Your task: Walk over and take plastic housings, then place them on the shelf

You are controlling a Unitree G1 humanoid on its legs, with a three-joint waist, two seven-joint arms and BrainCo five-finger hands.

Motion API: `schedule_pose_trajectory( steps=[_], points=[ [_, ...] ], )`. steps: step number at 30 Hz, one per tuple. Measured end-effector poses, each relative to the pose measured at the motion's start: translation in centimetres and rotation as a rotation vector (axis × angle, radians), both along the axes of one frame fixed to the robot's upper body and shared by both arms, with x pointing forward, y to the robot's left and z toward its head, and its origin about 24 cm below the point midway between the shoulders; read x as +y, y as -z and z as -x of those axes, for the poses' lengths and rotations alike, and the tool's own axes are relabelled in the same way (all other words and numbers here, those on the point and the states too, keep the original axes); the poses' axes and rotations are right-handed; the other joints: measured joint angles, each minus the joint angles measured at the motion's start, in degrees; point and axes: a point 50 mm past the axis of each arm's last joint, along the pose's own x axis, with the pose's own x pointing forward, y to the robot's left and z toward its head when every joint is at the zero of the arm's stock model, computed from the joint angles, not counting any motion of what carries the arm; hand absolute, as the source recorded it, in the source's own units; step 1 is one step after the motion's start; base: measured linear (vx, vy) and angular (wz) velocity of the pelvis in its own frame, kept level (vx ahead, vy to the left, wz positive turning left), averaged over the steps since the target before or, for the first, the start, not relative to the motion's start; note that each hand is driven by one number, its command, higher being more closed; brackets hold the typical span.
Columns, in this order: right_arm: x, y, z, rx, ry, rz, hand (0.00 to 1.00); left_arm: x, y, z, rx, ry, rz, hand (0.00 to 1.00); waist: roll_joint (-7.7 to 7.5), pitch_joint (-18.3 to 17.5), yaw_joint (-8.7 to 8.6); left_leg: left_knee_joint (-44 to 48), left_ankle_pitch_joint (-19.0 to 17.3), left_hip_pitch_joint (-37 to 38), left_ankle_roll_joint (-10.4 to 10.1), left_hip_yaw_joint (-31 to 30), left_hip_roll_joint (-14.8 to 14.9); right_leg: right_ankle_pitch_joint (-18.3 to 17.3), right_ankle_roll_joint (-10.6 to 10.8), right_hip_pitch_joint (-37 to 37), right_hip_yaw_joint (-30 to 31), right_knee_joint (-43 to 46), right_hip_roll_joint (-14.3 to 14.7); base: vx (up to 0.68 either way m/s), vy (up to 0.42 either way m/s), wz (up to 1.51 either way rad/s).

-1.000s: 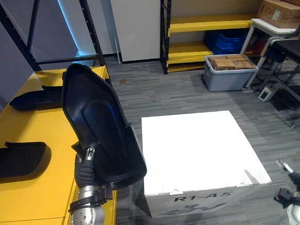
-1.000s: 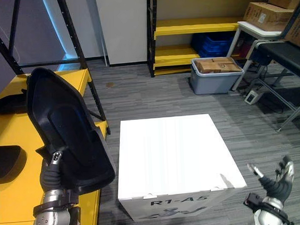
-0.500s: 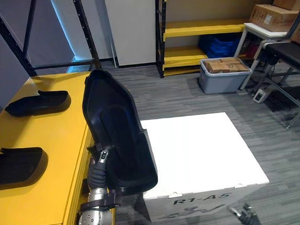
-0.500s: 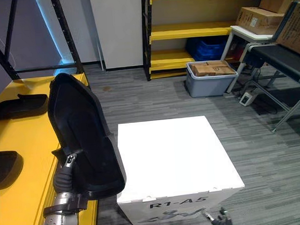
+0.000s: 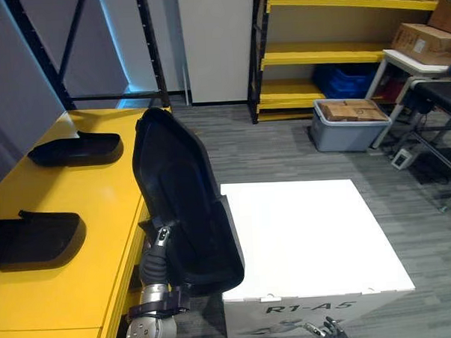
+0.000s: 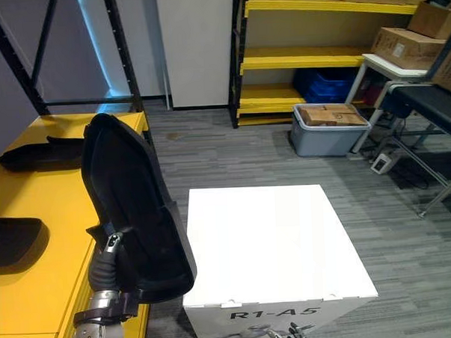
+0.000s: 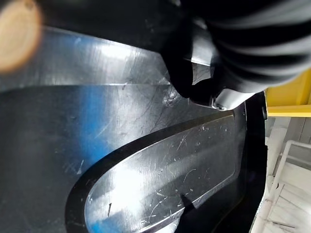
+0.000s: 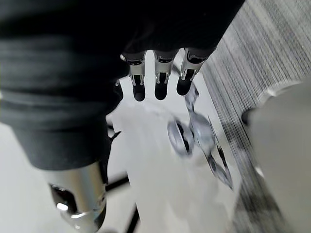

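Left eye, held housing: You can see the held housing, a big black plastic shell. It is long and rounded like a scoop, smooth and a little shiny. It stands up on end over the edge of the yellow shelf.
Left eye, left hand: Your left hand is curled round the lower left rim of the held housing and grips it.
Left eye, yellow shelf: It is flat, smooth and bright. The far housing and the near housing lie on it, well apart. Both are black and curved like low boats.
Left eye, white box: The white box has a plain, flat, square top. It sits just beside the yellow shelf on the grey stripy floor.
Left eye, right hand: Your right hand peeks in at the bottom edge, in front of the white box.
Right eye, grey bin: The grey bin stands far back on the floor, near the yellow rack. Brown cardboard boxes lie in it.
Left wrist, held housing: Very close up, you see the hollow inside of the shell. It is glossy black with many thin scratches and a raised, rounded ridge. The hand's dark ribbed cover rests against it.
Right wrist, right hand: Its fingers hang loose and straight in a row, silver with dark tips. They hold nothing. The stripy floor shows past them.
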Motion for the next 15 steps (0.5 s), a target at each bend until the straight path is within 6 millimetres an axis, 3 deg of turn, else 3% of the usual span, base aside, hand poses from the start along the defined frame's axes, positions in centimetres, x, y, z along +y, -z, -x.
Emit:
schedule_pose_trajectory(
  steps=[1,3,7,8,9,10,11,12,13,14,15],
  points=[
    [0.4,0.1,0.0,0.006,-0.009,-0.007,0.00,-0.2,-0.5,-0.6,-0.026,0.012,-0.006,1.00,-1.30,0.3,-0.13,0.7,0.3,-1.1,0.0,-3.1,-1.0,-2.7,0.5,-0.4,3.8,2.4,-1.0,0.04,-0.003,1.22],
    [0.5,0.5,0.3,0.036,-0.010,-0.006,0.00,-0.3,-0.9,-0.9,-0.044,0.005,-0.006,1.00,-2.78,0.4,0.65,1.8,0.6,-3.2,-0.4,-7.0,-2.4,-5.7,0.9,0.0,3.3,2.8,-2.4,0.04,-0.079,1.11],
    [-0.4,0.4,0.1,0.045,-0.027,0.040,0.00,-0.6,-1.0,-1.0,-0.044,-0.011,0.025,1.00,-1.47,2.2,1.91,4.3,3.0,-9.2,-3.0,-14.2,-2.5,-5.7,0.4,0.9,-7.0,1.2,-3.3,-0.03,-0.136,1.34],
    [-0.5,0.3,-0.2,0.043,-0.027,0.046,0.00,-0.6,-1.0,-1.1,-0.045,-0.025,0.037,1.00,-1.30,2.8,2.08,4.0,4.9,-10.9,-5.1,-12.6,-2.4,-5.5,-0.3,0.9,-9.5,1.1,-3.9,-0.10,-0.099,1.18],
    [-0.5,0.3,-0.3,0.043,-0.026,0.047,0.00,-0.7,-1.1,-1.1,-0.047,-0.028,0.040,1.00,-1.39,3.1,1.90,2.7,6.9,-11.6,-5.8,-9.9,-2.4,-5.2,-0.8,0.8,-11.0,0.8,-4.4,-0.11,-0.057,0.85],
    [-0.4,0.3,-0.3,0.043,-0.025,0.046,0.00,-0.8,-1.2,-1.2,-0.052,-0.025,0.041,1.00,-1.44,3.2,1.83,3.4,5.7,-11.8,-4.5,-6.0,-1.7,-4.9,-1.2,0.8,-12.2,0.5,-4.8,-0.08,-0.006,0.79],
    [-0.5,0.3,-0.3,0.047,-0.026,0.049,0.00,-1.3,-1.4,-1.3,-0.064,-0.002,0.053,1.00,-1.11,3.2,1.45,11.1,1.9,-13.7,-1.4,3.1,1.7,-4.9,-1.3,1.0,-14.5,0.6,-4.8,-0.05,0.017,0.80],
    [-0.5,0.2,-0.5,0.043,-0.031,0.060,0.00,-2.2,-1.9,-1.7,-0.085,0.040,0.069,1.00,-0.80,3.4,1.05,17.8,0.0,-14.1,0.0,8.4,5.0,-4.9,-1.3,1.8,-16.4,1.2,-5.2,-0.04,0.060,0.83],
    [-0.6,0.2,-0.5,0.045,-0.034,0.063,0.00,-2.8,-2.1,-1.9,-0.099,0.064,0.074,1.00,-0.26,3.1,0.71,20.1,0.1,-14.1,0.4,10.0,6.5,-4.9,-1.3,2.2,-17.6,1.4,-5.3,-0.06,0.093,0.98],
    [-0.8,0.0,-1.1,0.032,-0.052,0.077,0.00,-4.1,-2.8,-2.5,-0.131,0.128,0.086,1.00,0.89,3.0,-0.09,20.4,1.0,-15.5,0.5,11.2,6.3,-5.1,-1.2,2.4,-20.2,2.3,-5.0,-0.12,0.111,1.38],
    [-0.5,0.1,-1.3,0.030,-0.071,0.072,0.00,-5.2,-3.5,-3.1,-0.168,0.192,0.078,1.00,0.25,2.3,-1.83,11.7,2.9,-14.1,0.1,8.2,2.6,-5.7,-2.0,2.9,-20.9,-1.0,-4.9,-0.14,0.105,1.66]
  ],
)
